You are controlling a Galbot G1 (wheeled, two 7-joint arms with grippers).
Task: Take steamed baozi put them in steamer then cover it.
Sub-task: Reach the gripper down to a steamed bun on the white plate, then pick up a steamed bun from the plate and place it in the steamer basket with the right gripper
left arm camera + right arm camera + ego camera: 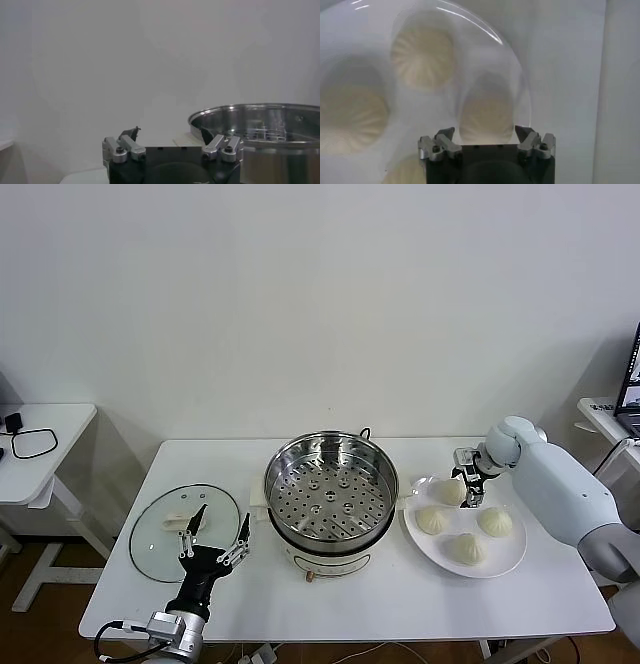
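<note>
- Wide white rectangular bench (400, 604) carrying everything, set against a plain pale wall.
- Big round shiny stainless-steel steamer (330, 490) on a white electric base at mid-bench, uncovered, perforated tray floor bare; rim also seen beside the left gripper in the left wrist view (260, 112).
- Round clear glass lid with a white handle (160, 529) lying flat on the bench to the steamer's left, apart from it.
- Flat round white plate (505, 559) to the steamer's right, near it; curved edge visible in the right wrist view (485, 30).
- Four round cream-white pleated steamed baozi (466, 548) all resting on that plate, clustered close together; none in the steamer.
- Right gripper (467, 489) lowered at the plate's far left part, jaws spread wide on either side of the far-left bun (487, 115), contact not discernible.
- Left gripper (214, 534) hovering above the bench between lid and steamer, near the lid's edge, jaws released and spread, holding nothing (171, 145).
</note>
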